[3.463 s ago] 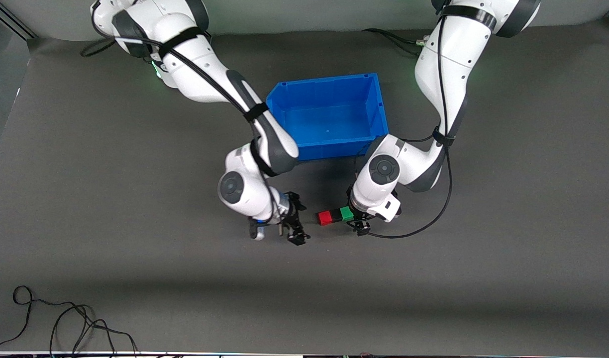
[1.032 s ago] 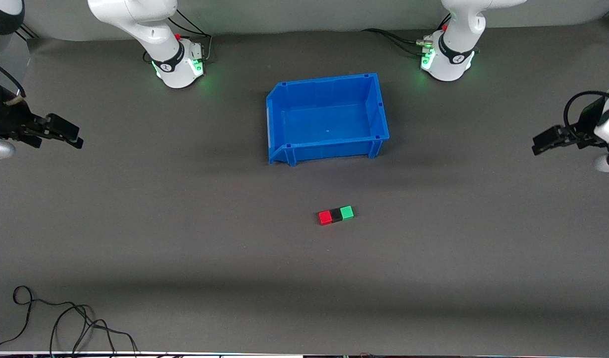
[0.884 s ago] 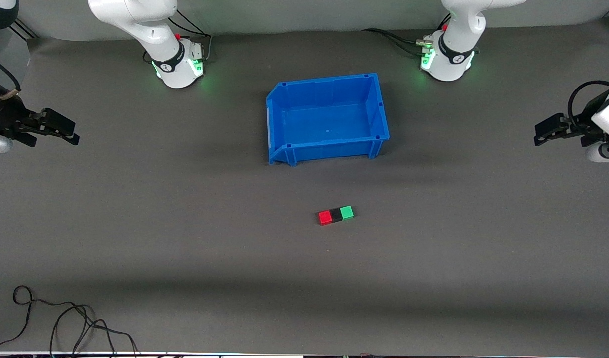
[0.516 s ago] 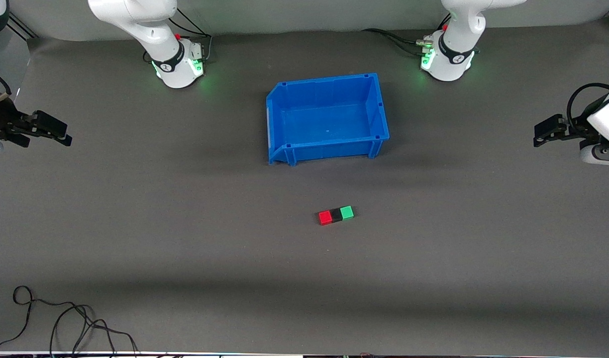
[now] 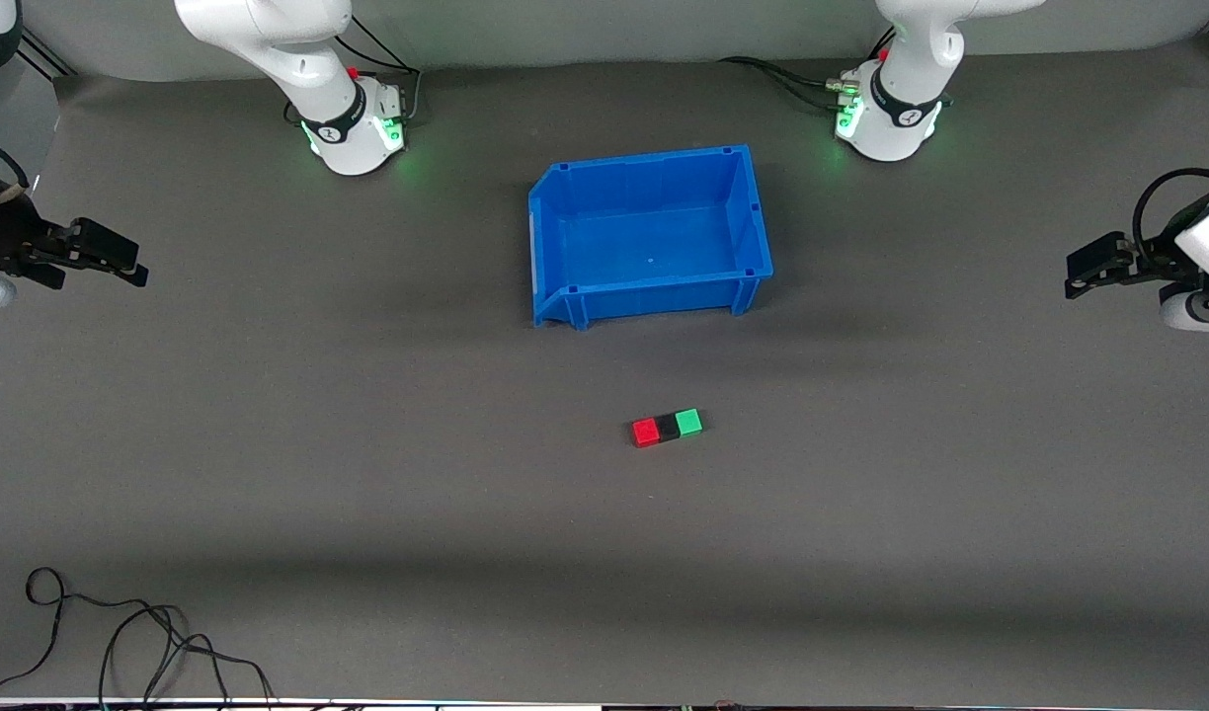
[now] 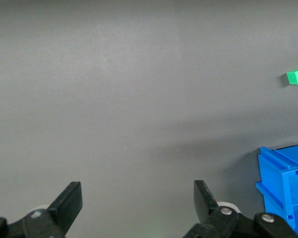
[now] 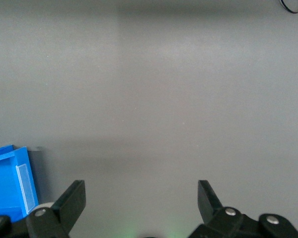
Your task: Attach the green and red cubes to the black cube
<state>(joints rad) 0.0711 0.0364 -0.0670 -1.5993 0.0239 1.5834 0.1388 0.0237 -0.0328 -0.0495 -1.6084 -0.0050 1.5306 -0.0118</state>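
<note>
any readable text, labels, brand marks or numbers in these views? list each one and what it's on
None can be read.
Right arm base: a small dark mark on its collar, too small to read.
Left arm base: the same kind of mark, too small to read.
Blue bin, red cube, black cube, green cube: plain, no print visible.
Left claw and right claw: no markings show.
</note>
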